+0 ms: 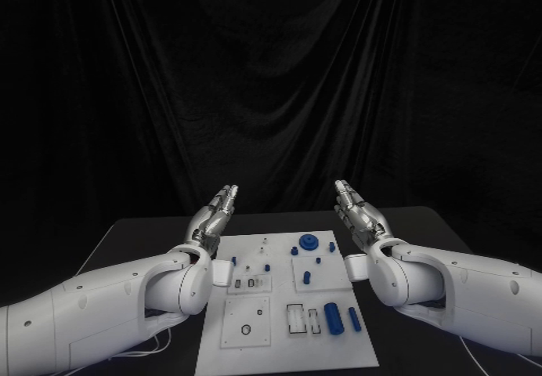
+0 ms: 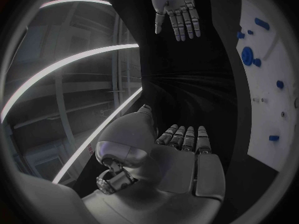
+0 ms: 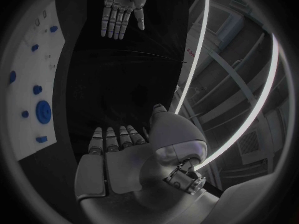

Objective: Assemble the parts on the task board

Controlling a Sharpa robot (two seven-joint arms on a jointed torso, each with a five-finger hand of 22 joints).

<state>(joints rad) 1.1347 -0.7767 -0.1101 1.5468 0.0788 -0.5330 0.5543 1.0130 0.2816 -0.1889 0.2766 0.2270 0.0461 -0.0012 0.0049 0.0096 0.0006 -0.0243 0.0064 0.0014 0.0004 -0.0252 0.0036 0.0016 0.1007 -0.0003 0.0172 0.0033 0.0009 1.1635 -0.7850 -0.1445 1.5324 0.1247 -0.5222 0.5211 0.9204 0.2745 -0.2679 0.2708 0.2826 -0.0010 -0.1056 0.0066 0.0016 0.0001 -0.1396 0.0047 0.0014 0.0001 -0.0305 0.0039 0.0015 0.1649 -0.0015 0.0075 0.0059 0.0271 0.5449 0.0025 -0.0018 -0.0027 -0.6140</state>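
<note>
Head view: both hands raised either side of the task board [image 1: 283, 329]
Left hand [image 1: 214, 213]: fingers straight, empty
Right hand [image 1: 358, 210]: fingers straight, empty

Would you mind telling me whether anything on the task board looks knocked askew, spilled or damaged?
Nothing stands out. The task board lies flat and square on the table, its blue parts resting tidily on it. The left hand and right hand are raised beside it, open, touching nothing.
</note>
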